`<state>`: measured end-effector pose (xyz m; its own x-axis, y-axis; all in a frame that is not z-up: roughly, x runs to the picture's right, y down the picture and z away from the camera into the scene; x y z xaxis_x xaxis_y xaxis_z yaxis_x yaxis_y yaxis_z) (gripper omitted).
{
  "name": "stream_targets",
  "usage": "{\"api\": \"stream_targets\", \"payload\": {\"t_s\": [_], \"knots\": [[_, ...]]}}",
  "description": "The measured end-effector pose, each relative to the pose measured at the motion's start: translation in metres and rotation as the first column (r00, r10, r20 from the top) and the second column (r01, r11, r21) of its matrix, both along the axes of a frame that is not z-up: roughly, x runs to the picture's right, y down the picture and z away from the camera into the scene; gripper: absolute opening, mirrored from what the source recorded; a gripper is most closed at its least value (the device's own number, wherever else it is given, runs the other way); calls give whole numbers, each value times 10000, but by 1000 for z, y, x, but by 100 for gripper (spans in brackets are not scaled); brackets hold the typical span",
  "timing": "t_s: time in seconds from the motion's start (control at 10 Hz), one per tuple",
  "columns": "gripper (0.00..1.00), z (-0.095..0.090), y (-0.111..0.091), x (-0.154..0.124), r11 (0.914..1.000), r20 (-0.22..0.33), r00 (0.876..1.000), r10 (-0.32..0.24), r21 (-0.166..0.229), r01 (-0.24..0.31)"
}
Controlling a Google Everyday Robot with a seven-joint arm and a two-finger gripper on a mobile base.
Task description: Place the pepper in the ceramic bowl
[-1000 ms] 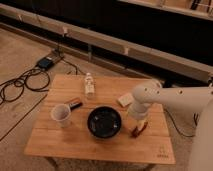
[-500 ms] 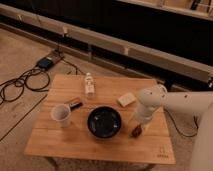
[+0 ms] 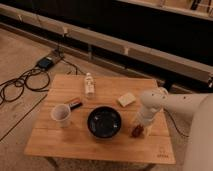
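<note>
The pepper (image 3: pixel 136 131) is small, reddish-brown and glossy. It lies on the wooden table (image 3: pixel 95 147) just right of the ceramic bowl (image 3: pixel 104 123). The bowl is round, black and glossy, sits at the table's middle and has nothing in it. My gripper (image 3: pixel 141 125) comes down from the white arm (image 3: pixel 152 102) on the right. It sits right over the pepper, at or just above the tabletop, and partly hides it. I cannot tell whether it touches the pepper.
A white cup (image 3: pixel 61 115) stands left of the bowl, with a small dark bar (image 3: pixel 75 104) beside it. A clear bottle (image 3: pixel 89 85) stands at the back. A pale yellow block (image 3: pixel 126 99) lies behind the bowl, near the arm. Cables (image 3: pixel 20 85) run across the floor on the left.
The arm has shifted a little to the right. The gripper has come down onto the pepper's spot. The pepper, bowl and cup have not moved.
</note>
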<state>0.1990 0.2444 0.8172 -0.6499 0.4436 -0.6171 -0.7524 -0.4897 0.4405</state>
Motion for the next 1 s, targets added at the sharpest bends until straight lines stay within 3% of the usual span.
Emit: {"api": "stream_targets", "payload": {"t_s": [0.1,0.2,0.5,0.8,1.0], "knots": [[55,2,4,1,9999,42,10000,-47,-141,47],[32,7,-3,3,9999,139,9999,-102,-3,102],[2,-8,-46,4,9928,174,9990,-423,1131,401],[0,-38,-85,-13,9724,333,9887,-1462,1883,1375],[0,-57,-107,-61,9439,1065,9580,-2664,2300,2369]]}}
